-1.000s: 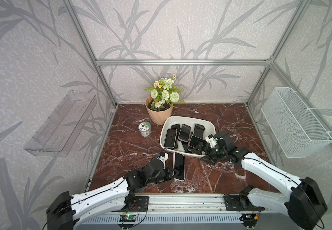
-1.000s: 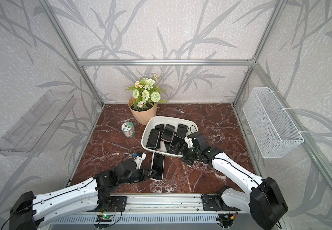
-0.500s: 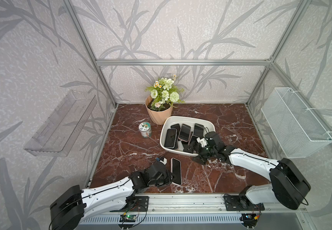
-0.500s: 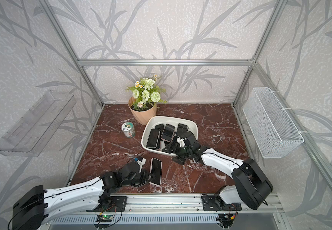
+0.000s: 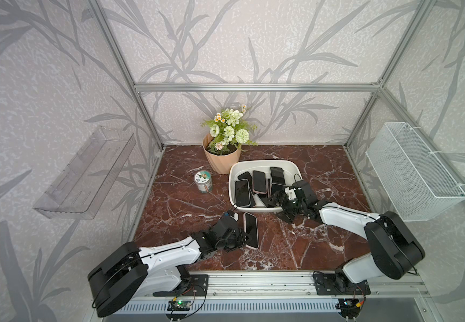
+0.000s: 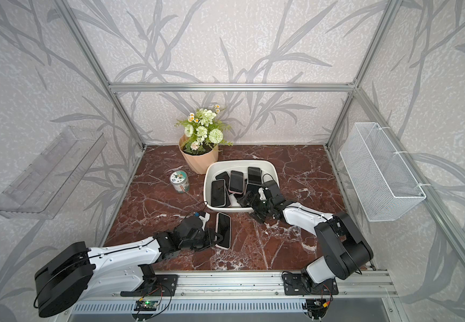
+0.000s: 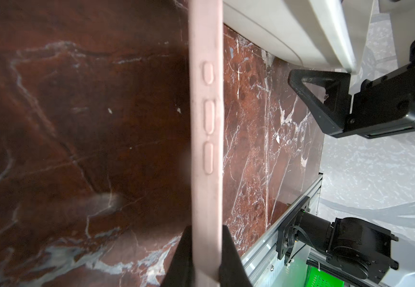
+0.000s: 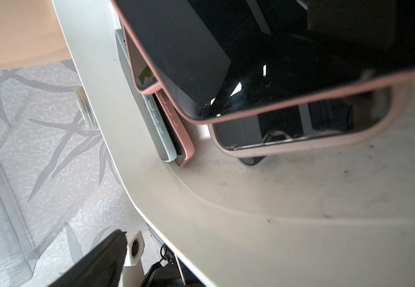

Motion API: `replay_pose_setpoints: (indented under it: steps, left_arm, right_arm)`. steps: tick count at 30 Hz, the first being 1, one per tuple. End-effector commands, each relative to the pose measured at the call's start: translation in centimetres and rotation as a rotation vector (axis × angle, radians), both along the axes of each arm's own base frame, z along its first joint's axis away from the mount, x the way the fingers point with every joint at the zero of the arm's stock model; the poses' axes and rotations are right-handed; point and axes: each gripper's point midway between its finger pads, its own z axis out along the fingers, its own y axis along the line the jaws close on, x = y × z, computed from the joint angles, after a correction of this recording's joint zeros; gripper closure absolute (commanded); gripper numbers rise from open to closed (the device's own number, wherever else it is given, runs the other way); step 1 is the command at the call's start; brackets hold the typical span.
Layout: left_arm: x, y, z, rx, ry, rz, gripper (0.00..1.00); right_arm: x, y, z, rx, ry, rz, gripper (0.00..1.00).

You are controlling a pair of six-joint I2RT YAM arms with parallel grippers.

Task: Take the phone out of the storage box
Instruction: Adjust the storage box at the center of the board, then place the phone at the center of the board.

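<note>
The left gripper is clamped across the thin edge of the phone a little off the middle. The long overhang could swivel in that grip and drop onto the table. It is a black-screened slab in a pale pink case, screen up, just in front of the storage box — the right gripper gapes empty at the box's near corner.

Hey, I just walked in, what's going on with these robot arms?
The left gripper is shut on a pink-cased phone, out of the white storage box and low over the marble table in front of it. The right gripper hangs open at the box's near corner, with several more phones lying inside.
</note>
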Motion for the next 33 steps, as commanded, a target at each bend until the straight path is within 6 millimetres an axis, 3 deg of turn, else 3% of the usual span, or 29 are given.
replay_pose_setpoints:
  steps: [1,5,6,8,17,18,25,30,33]
  left_arm:
    - [1.4,-0.9,0.6,-0.024,-0.031,-0.01,1.0]
    - [1.8,-1.5,-0.1,-0.01,-0.006,-0.031,1.0]
    - [1.8,-1.8,-0.4,-0.007,0.007,-0.038,0.91]
    - [1.7,-2.0,-0.8,-0.002,0.035,-0.047,0.62]
    - [1.3,-0.9,-0.9,0.053,0.035,-0.049,0.5]
    - [1.3,-0.7,-0.7,0.058,0.029,-0.047,0.45]
    - [1.1,1.7,1.4,0.101,-0.013,-0.021,0.36]
    - [1.6,2.8,4.2,0.107,-0.098,0.004,0.21]
    - [2.1,3.4,6.4,0.11,-0.158,0.017,0.11]
  right_arm:
    - [2.9,-0.2,2.1,0.005,-0.132,-0.018,0.01]
    - [2.9,-0.3,2.2,0.017,-0.125,-0.017,0.01]
    - [2.8,-0.3,2.3,0.019,-0.125,-0.017,0.01]
    - [2.6,-0.5,2.6,0.018,-0.129,-0.016,0.01]
    - [0.5,-1.5,4.1,-0.009,-0.152,0.002,0.01]
    - [0.1,-1.8,4.3,-0.025,-0.152,0.011,0.01]
    - [-2.2,-4.4,7.4,-0.224,-0.234,0.125,0.01]
    - [-1.7,-6.5,10.7,-0.394,-0.369,0.164,0.01]
    - [-0.8,-7.2,11.4,-0.495,-0.367,0.209,0.01]
